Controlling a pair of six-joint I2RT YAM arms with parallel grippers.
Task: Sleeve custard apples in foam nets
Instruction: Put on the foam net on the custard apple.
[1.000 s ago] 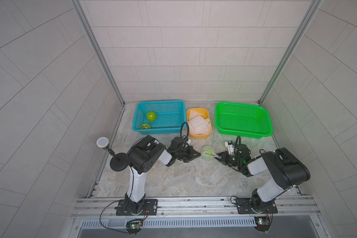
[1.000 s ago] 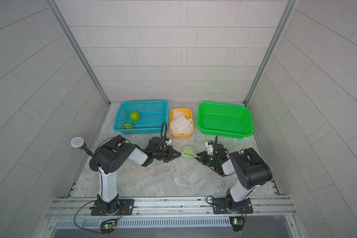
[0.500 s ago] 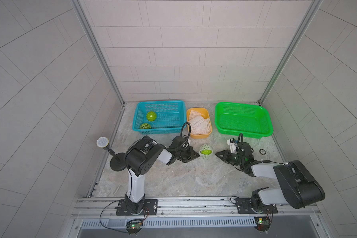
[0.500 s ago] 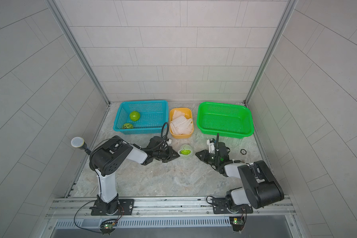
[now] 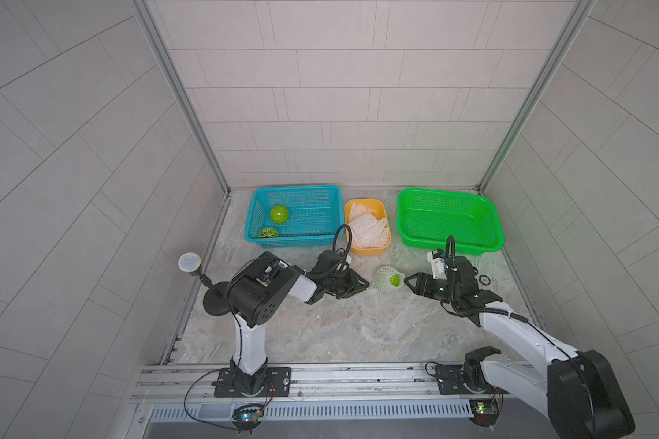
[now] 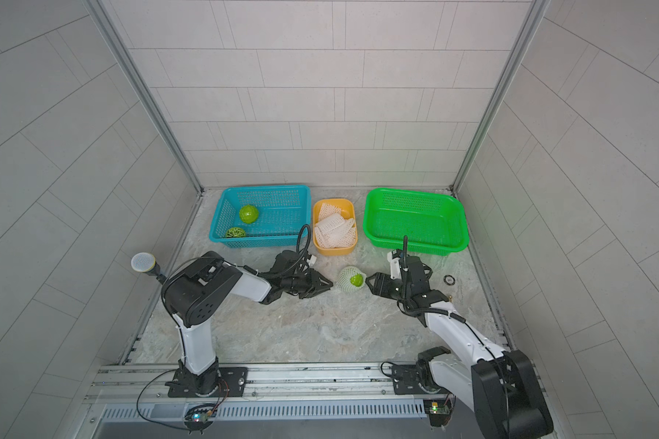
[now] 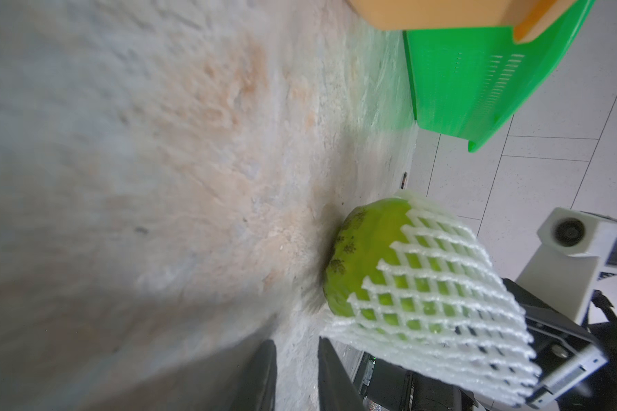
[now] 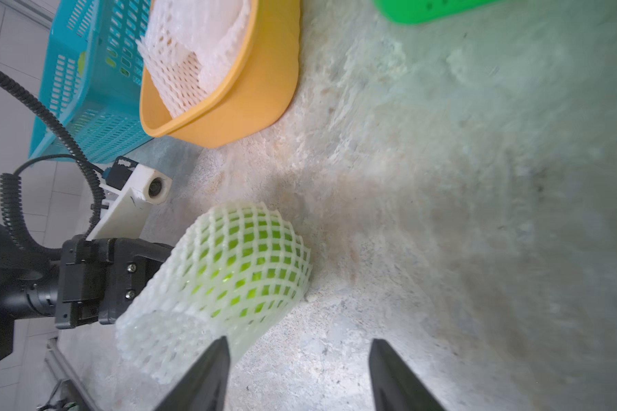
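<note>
Custard apple (image 7: 364, 256) in foam net (image 7: 442, 295) lay free just ahead of R gripper (image 8: 299, 341), jaws wide; L gripper (image 7: 296, 343) barely apart, both empty. I'd pinch mid-net w/ R, gently.

Pale grey tiled walls (image 5: 339, 95), aluminium corner posts (image 5: 183, 102), mottled stone floor (image 5: 339, 330).

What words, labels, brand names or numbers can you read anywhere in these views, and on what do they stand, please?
No text can be read in any view.
The small black ring on the table: any marking is too small to tell.
The custard apple in the net: its dark specks are surface pattern, not letters.
</note>
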